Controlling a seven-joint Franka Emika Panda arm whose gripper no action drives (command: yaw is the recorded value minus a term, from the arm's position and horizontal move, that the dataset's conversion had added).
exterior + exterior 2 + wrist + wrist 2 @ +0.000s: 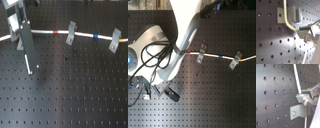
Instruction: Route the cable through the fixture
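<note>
The white cable (82,34) runs along the far side of the board, with a red band (57,31) and a blue band (96,36). It passes two tilted grey clips (71,33) (115,40). The upright grey fixture (20,46) stands at the first exterior view's left, right under my gripper (22,39). In the first wrist view the cable (286,17) runs down past the fixture (289,13) through my gripper (298,30), which is shut on it. The second wrist view shows the cable (298,79), the gripper (304,99) and the fixture (297,112). In the second exterior view the arm (180,30) hides the fixture.
The black perforated board (75,95) fills both exterior views. The robot base with looped black wires (150,52) sits at the second exterior view's left. A long grey bar (29,55) reaches from the hand toward the board.
</note>
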